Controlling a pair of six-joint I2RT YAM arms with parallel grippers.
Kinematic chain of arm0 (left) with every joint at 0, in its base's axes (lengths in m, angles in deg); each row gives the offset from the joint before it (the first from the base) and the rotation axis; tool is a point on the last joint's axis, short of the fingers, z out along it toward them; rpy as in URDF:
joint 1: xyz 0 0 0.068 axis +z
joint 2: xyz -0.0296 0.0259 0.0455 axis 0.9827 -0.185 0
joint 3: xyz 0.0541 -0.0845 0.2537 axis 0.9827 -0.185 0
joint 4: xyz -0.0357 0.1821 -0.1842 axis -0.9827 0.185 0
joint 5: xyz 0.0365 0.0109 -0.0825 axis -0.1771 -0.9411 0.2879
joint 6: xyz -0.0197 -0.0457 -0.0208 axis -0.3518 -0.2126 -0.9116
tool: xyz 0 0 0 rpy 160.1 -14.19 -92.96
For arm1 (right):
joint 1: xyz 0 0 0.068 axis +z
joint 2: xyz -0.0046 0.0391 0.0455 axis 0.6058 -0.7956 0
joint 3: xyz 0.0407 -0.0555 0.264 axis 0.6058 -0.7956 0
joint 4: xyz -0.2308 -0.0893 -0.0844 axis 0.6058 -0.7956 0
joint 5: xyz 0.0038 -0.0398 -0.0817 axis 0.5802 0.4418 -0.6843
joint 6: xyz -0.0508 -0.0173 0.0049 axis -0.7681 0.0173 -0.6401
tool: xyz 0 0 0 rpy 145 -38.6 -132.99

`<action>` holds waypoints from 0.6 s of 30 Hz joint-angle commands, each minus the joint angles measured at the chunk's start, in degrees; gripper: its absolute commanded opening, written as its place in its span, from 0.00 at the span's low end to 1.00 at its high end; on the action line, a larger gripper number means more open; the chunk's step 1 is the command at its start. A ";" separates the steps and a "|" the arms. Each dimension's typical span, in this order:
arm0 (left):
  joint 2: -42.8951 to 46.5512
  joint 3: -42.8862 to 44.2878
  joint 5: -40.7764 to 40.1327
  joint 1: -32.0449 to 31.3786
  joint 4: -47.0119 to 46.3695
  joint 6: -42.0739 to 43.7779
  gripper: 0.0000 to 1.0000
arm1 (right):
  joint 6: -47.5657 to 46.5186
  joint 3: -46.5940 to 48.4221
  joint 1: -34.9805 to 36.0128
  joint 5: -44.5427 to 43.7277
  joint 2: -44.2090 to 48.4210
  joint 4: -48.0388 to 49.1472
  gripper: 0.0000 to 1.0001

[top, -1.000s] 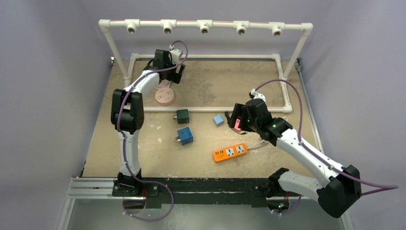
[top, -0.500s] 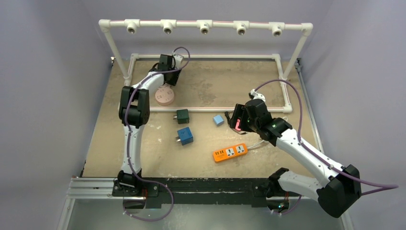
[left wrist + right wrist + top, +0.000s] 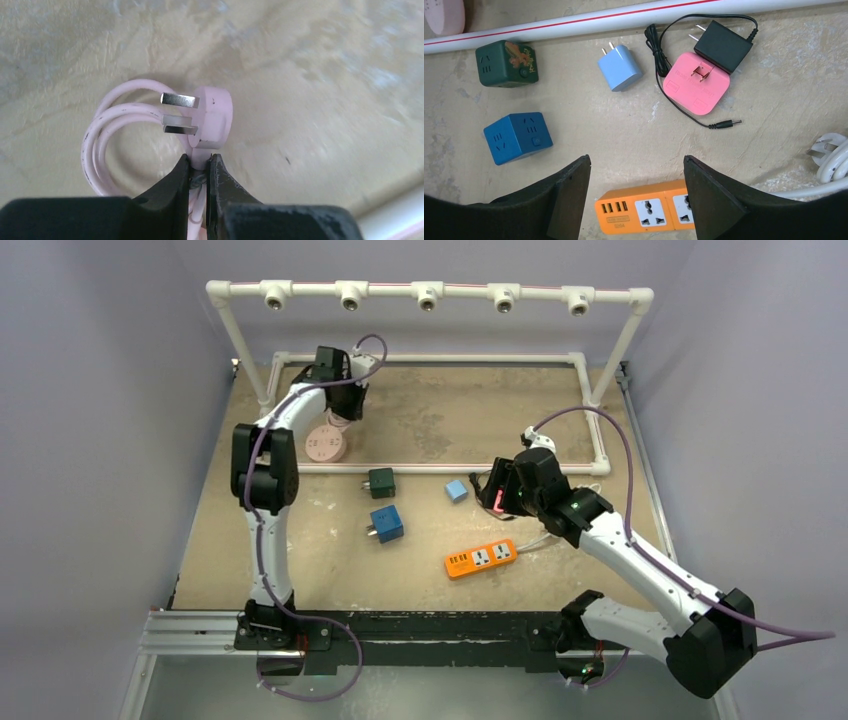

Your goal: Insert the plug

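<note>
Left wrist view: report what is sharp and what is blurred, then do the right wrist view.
Left wrist view: pink plug fairly sharp, table behind it smeared, worst toward the right. Right wrist view: crisp throughout, orange power strip sockets clear.

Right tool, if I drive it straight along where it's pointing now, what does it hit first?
Most likely the orange power strip, seen between the fingers of the open right tool, or bare table just past it. Depth is hard to judge.
</note>
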 commanded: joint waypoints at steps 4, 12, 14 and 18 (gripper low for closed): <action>22.29 -3.08 11.89 2.82 12.74 10.21 0.00 | -1.53 2.30 0.90 0.06 1.39 1.54 0.70; 36.11 -8.60 14.63 3.88 19.70 16.99 0.00 | -2.59 4.92 1.72 -0.18 2.33 -1.45 0.70; 38.14 -8.99 15.83 4.44 21.99 18.59 0.00 | -2.79 5.57 1.89 -0.30 2.77 -2.47 0.70; 42.18 -12.73 18.70 4.66 30.01 26.35 0.00 | -2.99 6.56 2.10 0.08 2.89 -4.32 0.71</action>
